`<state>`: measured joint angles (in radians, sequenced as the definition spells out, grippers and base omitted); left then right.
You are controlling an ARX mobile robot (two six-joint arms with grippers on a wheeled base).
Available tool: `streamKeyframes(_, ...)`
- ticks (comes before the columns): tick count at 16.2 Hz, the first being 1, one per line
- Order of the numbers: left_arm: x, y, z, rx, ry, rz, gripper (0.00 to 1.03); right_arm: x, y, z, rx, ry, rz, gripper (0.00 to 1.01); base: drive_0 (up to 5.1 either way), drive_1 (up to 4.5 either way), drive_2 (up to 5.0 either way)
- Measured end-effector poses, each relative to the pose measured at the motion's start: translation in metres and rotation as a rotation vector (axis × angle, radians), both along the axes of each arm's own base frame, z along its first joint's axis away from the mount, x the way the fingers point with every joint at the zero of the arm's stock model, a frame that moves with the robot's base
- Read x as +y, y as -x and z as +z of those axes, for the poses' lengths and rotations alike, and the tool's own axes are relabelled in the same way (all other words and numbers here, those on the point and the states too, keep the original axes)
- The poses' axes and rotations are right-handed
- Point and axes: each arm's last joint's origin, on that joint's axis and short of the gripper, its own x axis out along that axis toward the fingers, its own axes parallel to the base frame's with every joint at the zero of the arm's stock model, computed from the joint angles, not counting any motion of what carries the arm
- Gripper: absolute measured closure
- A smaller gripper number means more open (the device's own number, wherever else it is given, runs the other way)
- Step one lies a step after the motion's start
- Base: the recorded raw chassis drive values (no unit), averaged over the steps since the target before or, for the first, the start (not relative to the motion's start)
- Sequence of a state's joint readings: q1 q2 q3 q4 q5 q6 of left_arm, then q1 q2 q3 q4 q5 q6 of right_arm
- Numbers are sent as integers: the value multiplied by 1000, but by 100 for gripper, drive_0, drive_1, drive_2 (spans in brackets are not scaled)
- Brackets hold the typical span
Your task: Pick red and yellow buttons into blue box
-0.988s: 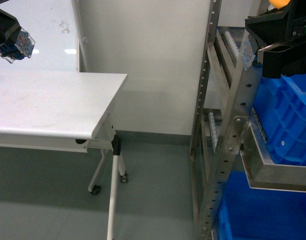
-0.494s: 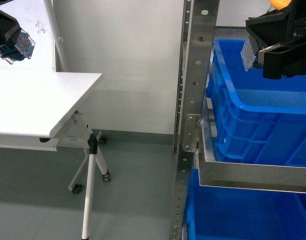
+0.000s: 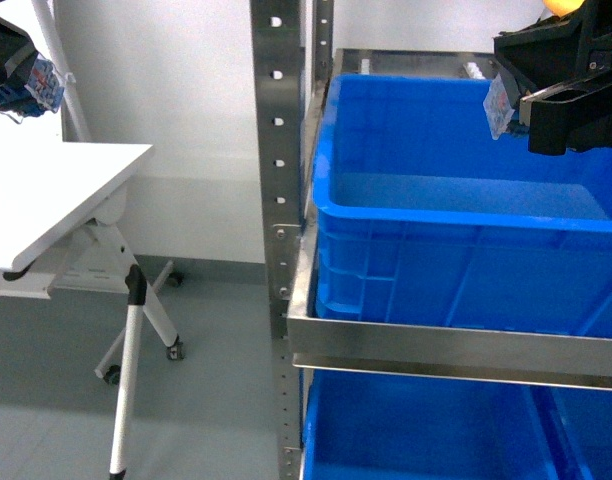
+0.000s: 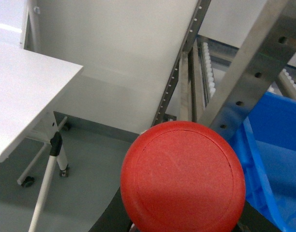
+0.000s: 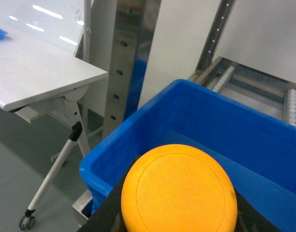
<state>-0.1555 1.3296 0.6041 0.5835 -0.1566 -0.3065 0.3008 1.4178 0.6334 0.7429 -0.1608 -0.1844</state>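
Note:
My left gripper hangs at the top left of the head view, above the white table, shut on the red button, whose clear base pokes out. In the left wrist view the red cap fills the lower middle and hides the fingers. My right gripper is at the top right, shut on the yellow button, and held over the blue box. The box is a deep crate on a steel shelf; its near corner rim lies to the left of the yellow cap. The box's floor shows bare.
A white folding table on wheeled legs stands at the left. A perforated steel rack upright rises between the table and the crate. A steel shelf rail fronts the crate, and another blue crate sits below it.
The whole scene has slid left in the head view: the rack and blue box moved from the right edge toward the middle. Both grippers keep their places and their buttons.

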Motion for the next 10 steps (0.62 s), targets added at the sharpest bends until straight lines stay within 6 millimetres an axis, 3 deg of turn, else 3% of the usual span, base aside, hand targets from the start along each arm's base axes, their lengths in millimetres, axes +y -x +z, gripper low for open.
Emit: streamKeyframes(10,0,0,0,2,0,0,79,0,0,0,0,0,1,72,498,-238,-238)
